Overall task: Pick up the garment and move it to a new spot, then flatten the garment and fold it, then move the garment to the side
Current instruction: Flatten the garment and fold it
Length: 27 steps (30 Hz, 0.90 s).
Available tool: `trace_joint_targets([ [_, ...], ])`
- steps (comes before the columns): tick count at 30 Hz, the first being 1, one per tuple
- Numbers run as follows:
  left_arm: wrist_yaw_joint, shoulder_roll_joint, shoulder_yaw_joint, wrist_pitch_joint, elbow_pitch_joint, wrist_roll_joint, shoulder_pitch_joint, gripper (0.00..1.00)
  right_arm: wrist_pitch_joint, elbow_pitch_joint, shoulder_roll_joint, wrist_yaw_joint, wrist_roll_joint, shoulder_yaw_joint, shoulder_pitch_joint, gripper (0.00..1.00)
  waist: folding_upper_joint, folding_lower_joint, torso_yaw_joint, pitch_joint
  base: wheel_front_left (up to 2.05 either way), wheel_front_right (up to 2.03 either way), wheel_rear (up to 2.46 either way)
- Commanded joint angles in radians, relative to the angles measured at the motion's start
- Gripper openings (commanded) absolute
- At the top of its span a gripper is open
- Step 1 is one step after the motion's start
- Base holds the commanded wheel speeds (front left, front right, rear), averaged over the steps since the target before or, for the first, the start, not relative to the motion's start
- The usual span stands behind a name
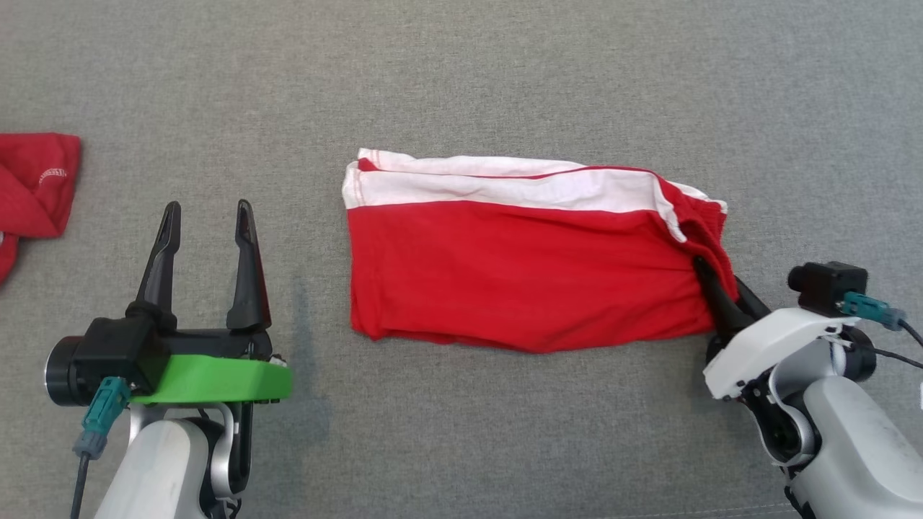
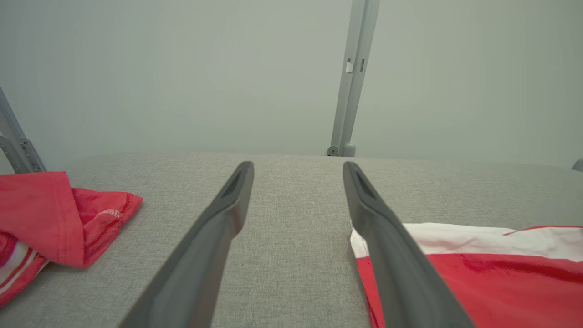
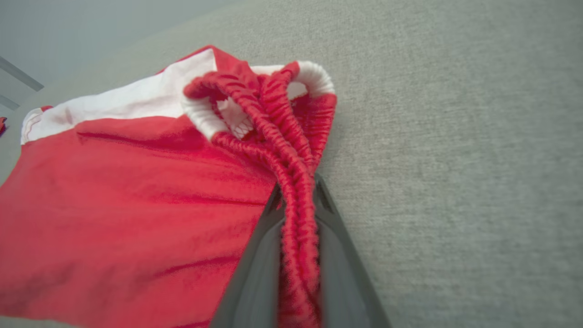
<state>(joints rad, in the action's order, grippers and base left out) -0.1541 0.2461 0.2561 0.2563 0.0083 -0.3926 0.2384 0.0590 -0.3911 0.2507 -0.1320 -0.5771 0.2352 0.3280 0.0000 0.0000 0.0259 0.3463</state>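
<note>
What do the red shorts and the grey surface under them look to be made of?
The shorts look like thin, smooth knit fabric, probably a synthetic sports jersey, judging by the slight sheen and soft creases. Their waistband is gathered elastic, ribbed and puckered. The surface looks like matt grey woven cloth, upholstery-like, with a fine visible weave.

On the table (image 1: 461, 72): garment (image 1: 519, 274) at centre; left gripper (image 1: 208, 209) to its left, apart; right gripper (image 1: 712, 277) at its right end; second garment (image 1: 32, 187) far left.
</note>
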Motion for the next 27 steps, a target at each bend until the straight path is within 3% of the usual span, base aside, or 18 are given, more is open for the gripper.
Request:
trace_joint_targets([
  [1,-0.004,0.008,-0.001,0.000,-0.002,0.007,0.004,1.00,-0.006,0.002,0.011,0.002,-0.014,-0.013,-0.021,0.00,0.0000,0.0000,-0.009,-0.004,0.00,0.00,0.00],
  [7,-0.010,0.017,0.001,-0.010,-0.011,0.006,-0.004,1.00,-0.056,0.109,0.032,0.002,-0.114,-0.037,-0.048,0.00,0.0000,0.0000,-0.035,-0.008,0.00,0.00,0.00],
  [15,-0.009,0.018,0.015,-0.024,-0.013,0.006,0.011,1.00,-0.157,0.335,0.047,0.001,-0.220,0.075,-0.018,0.00,0.0000,0.0000,-0.035,-0.010,0.00,0.00,0.00],
  [18,-0.001,0.009,0.031,-0.025,-0.008,0.007,0.024,1.00,-0.190,0.387,0.019,0.001,-0.252,0.150,0.030,0.00,0.0000,0.0000,-0.013,-0.003,0.00,0.00,0.00],
  [27,0.020,-0.024,0.067,-0.016,0.020,0.002,0.060,1.00,-0.196,0.260,-0.064,0.001,-0.246,0.326,0.184,0.00,0.0000,0.0000,0.081,0.036,0.00,0.00,0.00],
])
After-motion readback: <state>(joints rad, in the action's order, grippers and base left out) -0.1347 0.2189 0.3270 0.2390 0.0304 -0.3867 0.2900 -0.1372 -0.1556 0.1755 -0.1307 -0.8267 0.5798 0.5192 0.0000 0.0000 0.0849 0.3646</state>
